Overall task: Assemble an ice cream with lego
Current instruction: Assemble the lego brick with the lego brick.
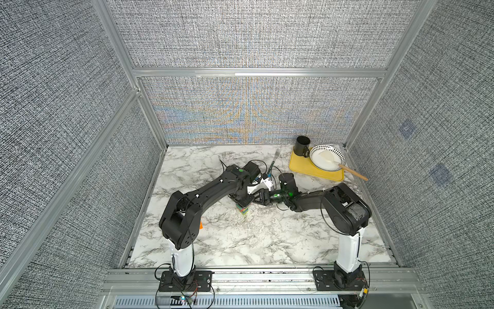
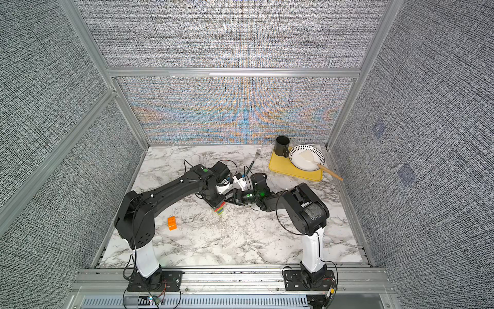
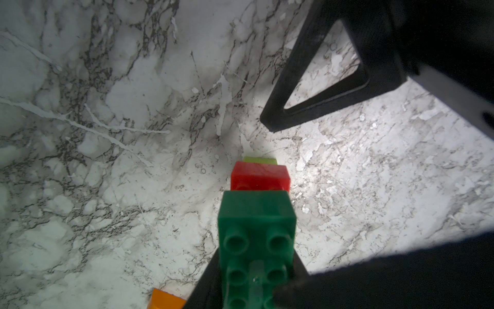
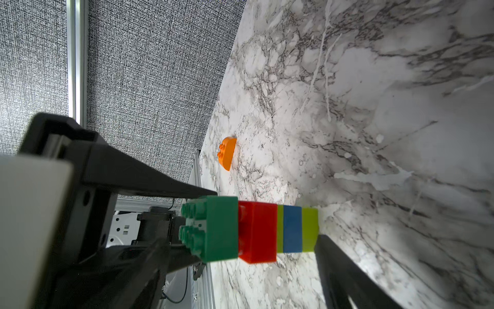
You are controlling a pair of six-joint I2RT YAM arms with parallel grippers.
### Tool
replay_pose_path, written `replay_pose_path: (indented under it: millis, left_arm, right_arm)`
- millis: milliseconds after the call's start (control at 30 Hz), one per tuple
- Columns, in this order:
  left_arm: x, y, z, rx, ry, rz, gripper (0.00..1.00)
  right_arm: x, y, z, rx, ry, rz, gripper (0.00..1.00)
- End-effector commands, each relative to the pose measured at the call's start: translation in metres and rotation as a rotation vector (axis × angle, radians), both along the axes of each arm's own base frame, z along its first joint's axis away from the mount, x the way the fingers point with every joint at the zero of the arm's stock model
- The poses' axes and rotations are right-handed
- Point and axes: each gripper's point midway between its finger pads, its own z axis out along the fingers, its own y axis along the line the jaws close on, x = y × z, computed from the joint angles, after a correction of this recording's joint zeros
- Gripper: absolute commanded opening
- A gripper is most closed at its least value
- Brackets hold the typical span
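top-down shot: marble table (image 1: 240, 246), two black arms meeting mid-table. the half-built ice cream (image 2: 219, 209) is held upright in the air there: lime, blue, lime, red, w/ a green brick (image 4: 213, 227) on top. left gripper (image 4: 203, 227) pinches the green brick from above. right gripper (image 1: 257, 198) is spread wide & holds nothing, one finger (image 4: 336, 267) just beside the lime base. orange brick (image 2: 172, 223), the missing top, lies loose near the left arm's base. risks: the narrow stem could fall if left lets go off-axis, or if the right finger knocks the base. pressing orange on w/o support may topple it.
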Motion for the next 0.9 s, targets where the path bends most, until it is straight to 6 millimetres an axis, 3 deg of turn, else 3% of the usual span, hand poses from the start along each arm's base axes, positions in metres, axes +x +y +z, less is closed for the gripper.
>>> replay_pose_path:
  millis: [0, 233, 433, 700, 867]
  left_arm:
    - [0.004, -0.007, 0.002, -0.029, -0.012, -0.011, 0.02]
    - [0.006, -0.009, 0.009, -0.038, -0.016, -0.018, 0.02]
    - [-0.001, -0.005, -0.007, -0.008, 0.028, -0.018, 0.02]
    - [0.001, -0.001, 0.003, -0.004, -0.008, -0.024, 0.02]
    - [0.002, 0.003, -0.006, 0.013, 0.011, -0.012, 0.02]
  right_arm:
    - [-0.002, 0.005, 0.009, 0.036, -0.004, 0.035, 0.85]
    - [0.001, 0.008, 0.005, 0.042, 0.046, 0.043, 0.77]
    - [-0.002, 0.011, 0.007, 0.058, 0.056, 0.06, 0.71]
    - [-0.004, 0.014, 0.005, 0.053, 0.053, 0.073, 0.71]
    - [-0.007, 0.017, 0.004, 0.048, 0.052, 0.083, 0.71]
